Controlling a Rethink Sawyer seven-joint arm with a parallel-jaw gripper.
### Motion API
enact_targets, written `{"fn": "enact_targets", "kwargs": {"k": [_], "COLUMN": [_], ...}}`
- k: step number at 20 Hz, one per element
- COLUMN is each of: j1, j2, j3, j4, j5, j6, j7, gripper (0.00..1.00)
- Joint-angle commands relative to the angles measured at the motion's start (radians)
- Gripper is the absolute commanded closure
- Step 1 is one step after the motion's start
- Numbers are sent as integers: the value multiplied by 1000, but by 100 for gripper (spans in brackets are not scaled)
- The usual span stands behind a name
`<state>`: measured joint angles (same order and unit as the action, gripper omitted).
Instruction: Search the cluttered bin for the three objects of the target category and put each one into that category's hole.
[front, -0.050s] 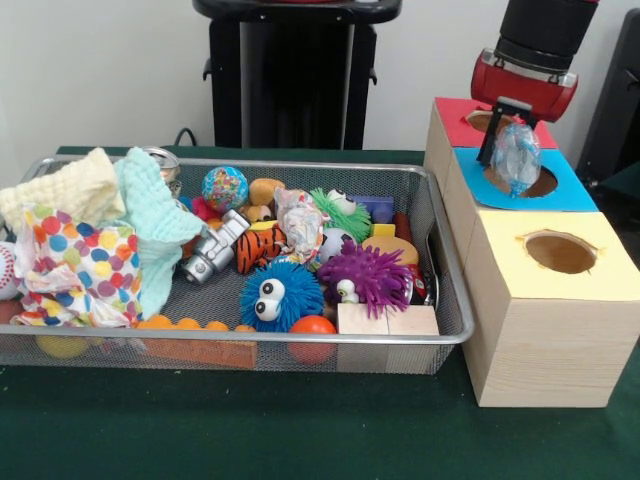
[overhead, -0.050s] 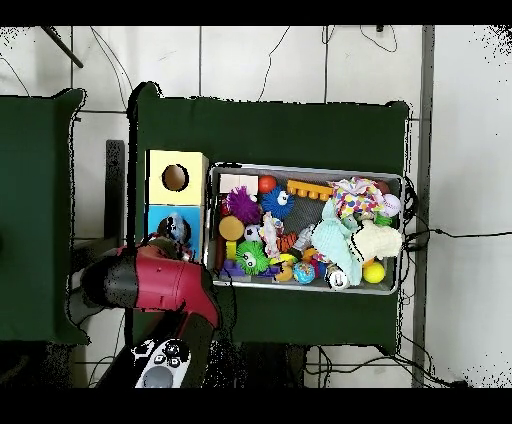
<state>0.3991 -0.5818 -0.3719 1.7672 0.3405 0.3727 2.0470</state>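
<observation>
My gripper hangs over the round hole of the blue-topped box, shut on a crumpled clear-and-blue plastic wrapper. The wrapper's lower end sits just above the hole's rim. A red-topped box stands behind it and a yellow-topped box with an empty hole in front. Another crumpled wrapper lies among the toys in the mesh bin. In the overhead view the red arm covers the red box and reaches over the blue-topped box.
The bin holds a blue googly-eyed fuzzy ball, a purple one, an orange ball, a tiger toy, a silver toy, wooden blocks and cloths piled at the left. The yellow-topped box adjoins the bin.
</observation>
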Motion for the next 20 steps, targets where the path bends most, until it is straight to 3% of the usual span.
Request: {"fn": "enact_targets", "kwargs": {"k": [1, 3, 4, 14, 20], "j1": [0, -9, -10, -21, -31], "j2": [77, 72, 72, 77, 60], "j3": [70, 77, 77, 77, 82], "j4": [1, 10, 13, -2, 27], "j5": [55, 56, 56, 40, 43], "j6": [7, -8, -8, 20, 6], "j7": [250, 237, 232, 200, 201], "gripper": [100, 100, 0, 0, 0]}}
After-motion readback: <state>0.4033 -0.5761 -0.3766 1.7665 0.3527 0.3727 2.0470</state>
